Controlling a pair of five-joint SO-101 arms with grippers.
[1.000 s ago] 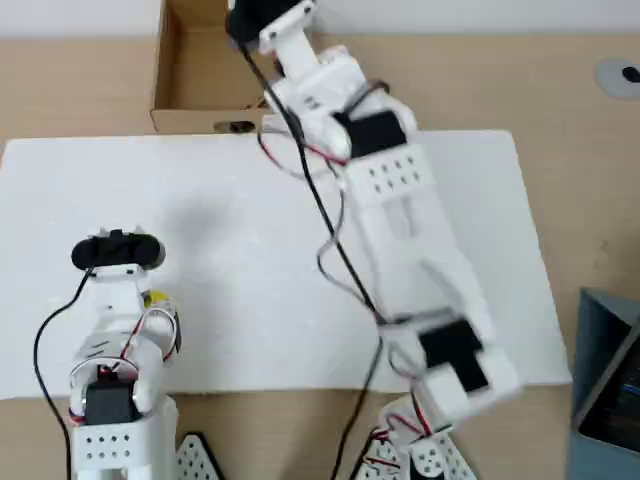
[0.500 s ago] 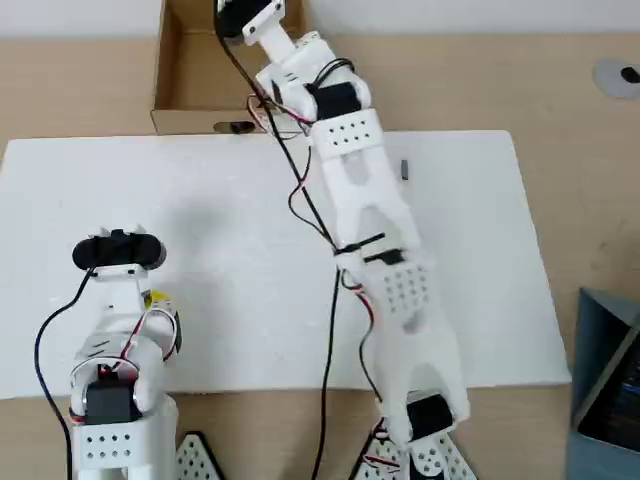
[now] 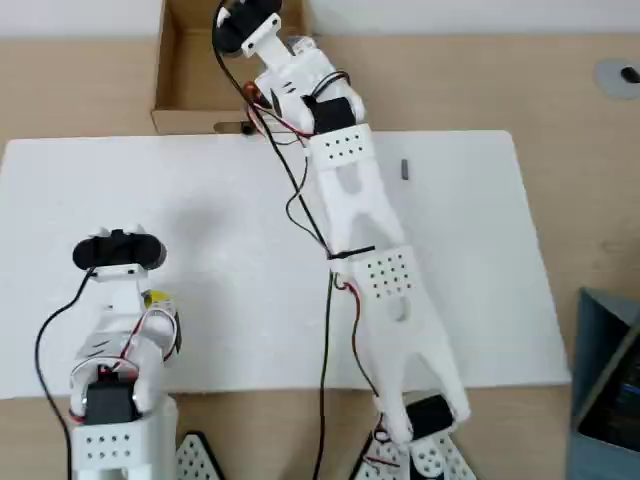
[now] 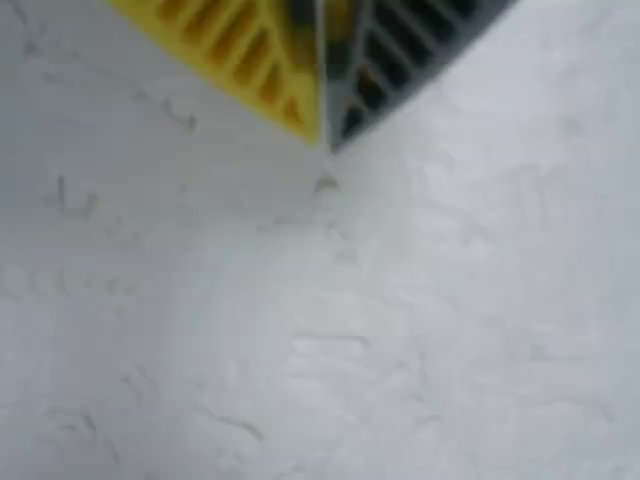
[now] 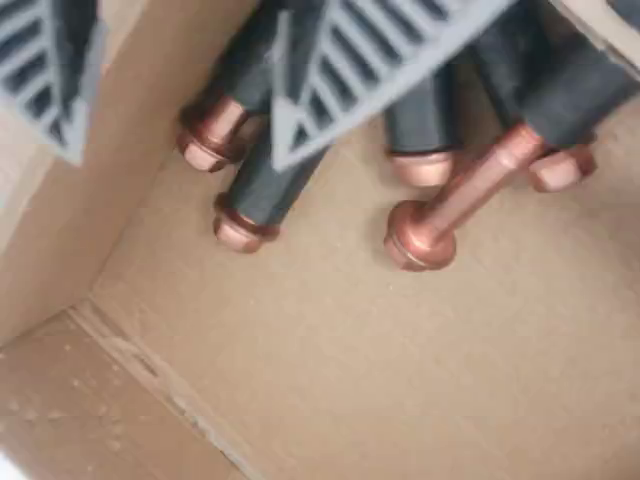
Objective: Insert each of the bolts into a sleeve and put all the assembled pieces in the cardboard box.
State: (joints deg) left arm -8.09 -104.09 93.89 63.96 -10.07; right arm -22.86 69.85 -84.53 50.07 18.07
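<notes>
i'm hanging the right gripper (image 5: pixel 180 150) inside the cardboard box (image 3: pixel 190 120), jaws standing apart and gripping nothing, with the assembled pieces (image 5: pixel 250 190) lying on the box floor right under it. the left gripper (image 4: pixel 322 125) is sitting well away from the box over the white mat (image 3: pixel 200 250), jaws pressed together on nothing.

risks as i'm reading it: the open jaws are sitting low among the pieces, so a careless pull-out could be hooking a sleeve and dragging it up the box wall. one piece (image 5: pixel 455 205) is showing a long stretch of bare bolt shaft, so a knock could be sliding that bolt out. a small dark piece (image 3: pixel 405 170) is lying on the mat well apart from the box, sleeve or bolt i can't tell, so the job is looking unfinished.

orientation: the pieces are lying flat, side by side, long axes roughly parallel, copper heads all facing the bare part of the box floor. the loose-looking one is slanting a bit across its neighbours.
</notes>
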